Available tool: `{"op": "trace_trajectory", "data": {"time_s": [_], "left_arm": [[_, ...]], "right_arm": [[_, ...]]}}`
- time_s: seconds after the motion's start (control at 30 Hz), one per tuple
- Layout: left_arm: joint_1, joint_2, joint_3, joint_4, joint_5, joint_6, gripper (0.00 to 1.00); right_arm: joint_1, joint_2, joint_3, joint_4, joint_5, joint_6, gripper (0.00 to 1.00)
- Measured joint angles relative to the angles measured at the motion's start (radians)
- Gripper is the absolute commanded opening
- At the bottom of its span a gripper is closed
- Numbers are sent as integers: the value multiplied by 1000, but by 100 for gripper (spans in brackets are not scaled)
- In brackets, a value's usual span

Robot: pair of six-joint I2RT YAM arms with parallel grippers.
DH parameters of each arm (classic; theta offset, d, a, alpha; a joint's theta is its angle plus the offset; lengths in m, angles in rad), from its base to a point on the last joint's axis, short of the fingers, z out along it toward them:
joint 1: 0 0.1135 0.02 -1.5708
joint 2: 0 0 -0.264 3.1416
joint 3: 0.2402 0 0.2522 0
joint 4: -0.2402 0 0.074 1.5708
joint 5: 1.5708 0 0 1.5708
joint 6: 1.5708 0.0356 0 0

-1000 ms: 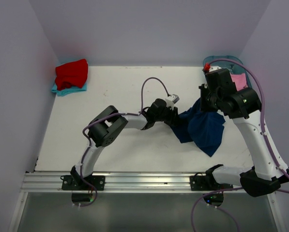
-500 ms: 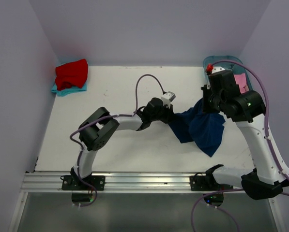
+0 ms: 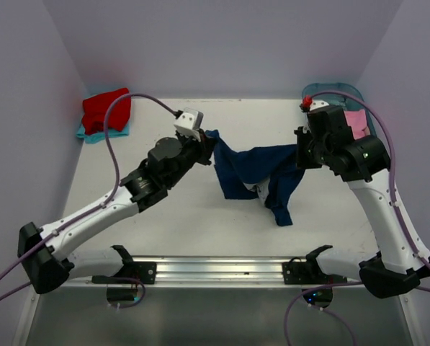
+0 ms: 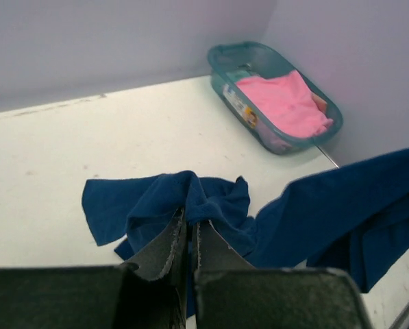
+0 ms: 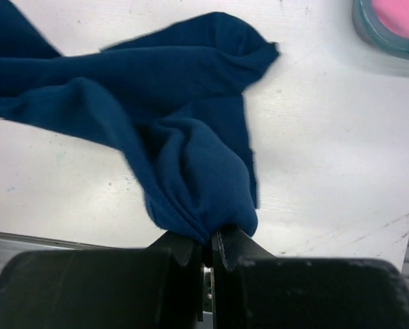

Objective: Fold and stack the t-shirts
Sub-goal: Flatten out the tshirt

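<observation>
Over mid worktop [image 3: 164,209]: navy t-shirt [image 3: 254,169] strung between both grippers, long axis running left to right, cloth bunched rather than flat. Loose folds sagging from the middle toward the near edge. Contact of the lowest fold with the worktop: cannot tell.

At the shirt's left end, left gripper [image 3: 209,146], jaws clenched on a gathered edge of the cloth. Left arm stretched out long and low from the near-left corner, running diagonally toward centre.

At the shirt's right end, right gripper [image 3: 301,155], jaws pinched tight on a thick wad of the same cloth. Right arm rising steeply from its base, elbow high, wrist angled down just beside the tub [image 3: 331,88].

Far-left corner: red t-shirt [image 3: 106,109] lying on top of teal t-shirt [image 3: 92,134]. Far right: pink t-shirt [image 3: 356,121] inside the teal tub. Label [image 4: 237,107] on the tub wall, too blurred to read.
</observation>
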Motion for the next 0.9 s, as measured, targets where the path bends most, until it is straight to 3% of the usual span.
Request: {"op": "trace_trajectory", "data": {"time_s": [0.3,0.5,0.73,0.9], "left_arm": [[0,-357,100,-444,-355,25,0],[-5,-493,249,-705,-476,-32,0],[-6,-489,264,-914,-524,-87,0],[-7,-414,271,-961,-534,-88,0]], "right_arm": [[0,53,-2,79,-111,-20,0],[5,104,-61,197,-274,-29,0],[19,210,-250,340,-347,-23,0],[23,343,-320,408,-337,-18,0]]}}
